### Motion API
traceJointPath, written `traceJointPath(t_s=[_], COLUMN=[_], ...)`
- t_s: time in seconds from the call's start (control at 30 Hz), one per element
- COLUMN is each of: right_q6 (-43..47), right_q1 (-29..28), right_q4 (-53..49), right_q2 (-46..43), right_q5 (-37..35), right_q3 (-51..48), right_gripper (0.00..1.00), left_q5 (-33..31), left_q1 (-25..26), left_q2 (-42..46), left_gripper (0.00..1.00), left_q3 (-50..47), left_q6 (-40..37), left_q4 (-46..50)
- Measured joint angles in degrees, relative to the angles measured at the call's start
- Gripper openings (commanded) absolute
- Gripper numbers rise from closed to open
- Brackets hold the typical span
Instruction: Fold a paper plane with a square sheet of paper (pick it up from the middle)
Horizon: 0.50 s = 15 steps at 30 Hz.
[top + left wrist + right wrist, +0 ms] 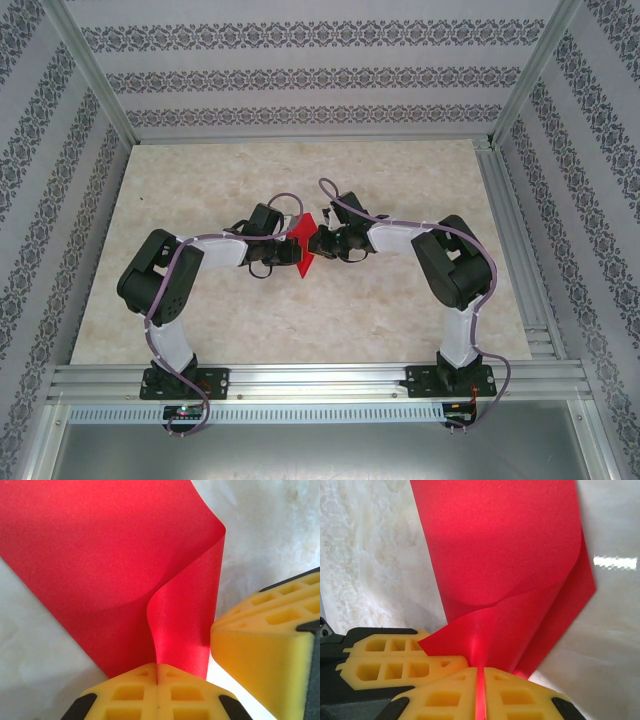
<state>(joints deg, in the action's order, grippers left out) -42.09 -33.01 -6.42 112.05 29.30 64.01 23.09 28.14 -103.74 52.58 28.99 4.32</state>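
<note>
Red and thin, the square sheet of paper is clamped in the closed jaws of the left gripper and runs between the part-open jaws of the right gripper, the two just beside each other at mid-table. Beyond the jaws the sheet curls over. Both grips should pull evenly, so that the far edges align before creasing.

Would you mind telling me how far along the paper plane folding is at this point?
Early. Done: the square sheet of paper is pinched up from the middle of the table. In hand: the left gripper is shut on it and the right gripper is still part open around it, close together, bending it into a soft curl with no sharp crease. Remaining: every crease, the pointed nose and the wings.
</note>
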Motion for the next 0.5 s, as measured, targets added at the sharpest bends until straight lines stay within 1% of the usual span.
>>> traceJointPath(t_s=[0.5], right_q6=[0.2], right_q1=[0.0], right_q4=[-1.6], right_q2=[1.1], right_q5=[-0.7], right_q3=[0.7], right_gripper=[0.12], left_q5=[0.2], left_q1=[0.0], left_q2=[-0.9], left_gripper=[0.05], left_q3=[0.6], left_q6=[0.0], left_q4=[0.0])
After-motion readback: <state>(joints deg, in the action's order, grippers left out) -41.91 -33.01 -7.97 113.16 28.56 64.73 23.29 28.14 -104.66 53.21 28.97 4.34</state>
